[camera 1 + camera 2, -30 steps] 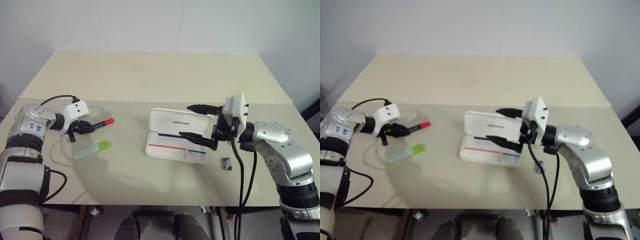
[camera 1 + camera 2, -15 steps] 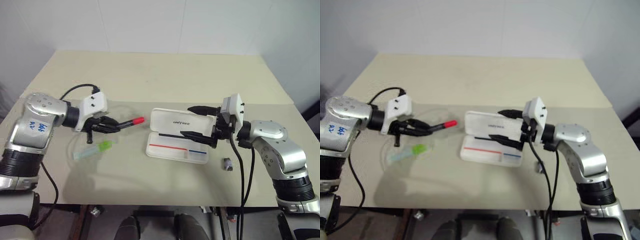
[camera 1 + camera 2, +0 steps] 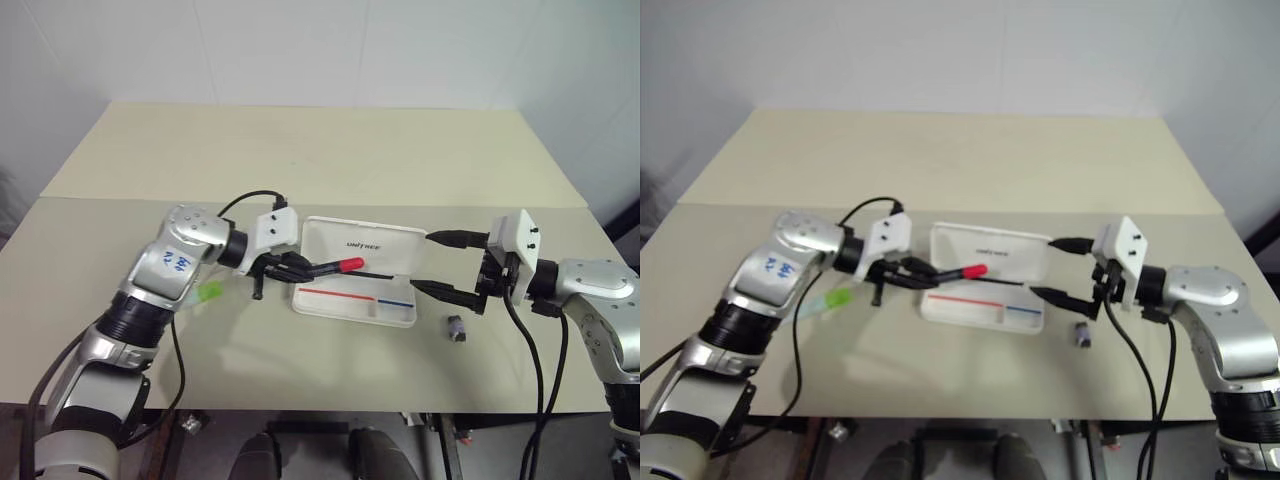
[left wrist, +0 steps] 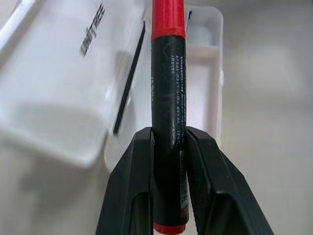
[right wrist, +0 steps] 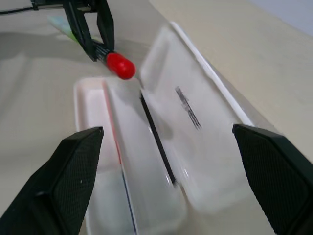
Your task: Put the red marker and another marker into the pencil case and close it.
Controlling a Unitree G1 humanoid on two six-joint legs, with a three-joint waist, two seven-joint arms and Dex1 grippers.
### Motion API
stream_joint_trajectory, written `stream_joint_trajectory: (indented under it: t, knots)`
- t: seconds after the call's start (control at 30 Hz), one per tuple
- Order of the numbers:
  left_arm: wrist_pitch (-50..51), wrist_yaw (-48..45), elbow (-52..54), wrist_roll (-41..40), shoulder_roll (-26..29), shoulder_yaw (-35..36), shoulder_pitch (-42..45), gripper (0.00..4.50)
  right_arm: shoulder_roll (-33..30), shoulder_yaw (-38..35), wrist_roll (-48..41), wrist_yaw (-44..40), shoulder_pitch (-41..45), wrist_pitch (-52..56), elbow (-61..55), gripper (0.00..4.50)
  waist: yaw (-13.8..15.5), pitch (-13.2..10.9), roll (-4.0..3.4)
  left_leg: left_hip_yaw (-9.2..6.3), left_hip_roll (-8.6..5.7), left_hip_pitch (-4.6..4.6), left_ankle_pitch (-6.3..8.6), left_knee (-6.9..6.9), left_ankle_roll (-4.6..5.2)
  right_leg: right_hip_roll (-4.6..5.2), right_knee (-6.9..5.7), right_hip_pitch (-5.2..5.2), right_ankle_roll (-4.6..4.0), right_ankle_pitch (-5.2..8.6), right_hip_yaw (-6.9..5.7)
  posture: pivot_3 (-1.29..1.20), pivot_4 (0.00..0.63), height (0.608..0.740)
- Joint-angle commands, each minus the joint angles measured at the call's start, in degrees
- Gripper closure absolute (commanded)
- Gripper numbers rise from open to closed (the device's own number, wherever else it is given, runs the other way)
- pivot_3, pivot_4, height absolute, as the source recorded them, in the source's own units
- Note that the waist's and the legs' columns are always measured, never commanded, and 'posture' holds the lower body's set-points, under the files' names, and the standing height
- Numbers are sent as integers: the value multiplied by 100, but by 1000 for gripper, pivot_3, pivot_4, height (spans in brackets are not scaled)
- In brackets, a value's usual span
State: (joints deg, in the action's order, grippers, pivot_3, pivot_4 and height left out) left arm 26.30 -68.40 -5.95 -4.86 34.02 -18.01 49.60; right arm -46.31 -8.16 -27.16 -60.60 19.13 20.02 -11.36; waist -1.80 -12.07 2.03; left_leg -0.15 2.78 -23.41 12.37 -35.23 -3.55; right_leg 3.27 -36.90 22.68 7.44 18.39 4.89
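Note:
The pencil case (image 3: pixel 372 243) lies open at the table's middle, its white lid tilted up behind the tray with red and blue stripes. My left gripper (image 3: pixel 300 267) is shut on the red marker (image 3: pixel 348 264), which has a dark barrel. It holds the marker level above the tray's left half, red tip toward the right; the left wrist view shows the barrel (image 4: pixel 167 88) pinched between both fingers. The other marker (image 3: pixel 832 299), mint green, lies on the table left of the case, partly behind my left arm. My right gripper (image 3: pixel 422 261) stands open just right of the case, touching nothing.
A small dark grey lump (image 3: pixel 455 328) rests on the table right of the case, below my right gripper. The beige table (image 3: pixel 300 160) stretches far behind the case, and its front edge runs close under both arms.
My left arm has carried the red marker rightward, from beside the green marker to above the open case. My right gripper has drawn back to the right, away from the lid it straddled.

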Motion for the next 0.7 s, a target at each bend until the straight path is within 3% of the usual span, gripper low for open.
stream_joint_trajectory:
  t: [0.03, 0.2, 0.7]
  knots:
    - [-339, 165, -350, 191, -288, -113, 361, 3943, -55, -276, -90, 184, -95, 7, -430, 0, -2, 0, -1, 1, 0, 0, 0, 0, 0, -1, 0, 1, 1, -1, 3, 0, 150, 740]
    - [-885, 138, -1142, 518, -697, -457, 695, 3943, -23, -514, -308, 580, -403, 384, -908, 0, 18, 0, 0, 2, 0, 0, 0, -1, 0, -1, 3, -1, 3, -2, 5, 0, 150, 740]
    - [-1444, 268, -1795, 1101, -1275, -751, 782, 3943, 34, -792, -537, 1201, -851, 739, -1656, 0, 19, 0, 0, 5, -1, -1, 2, 0, 4, -2, 9, -1, 5, -2, 11, 0, 150, 740]
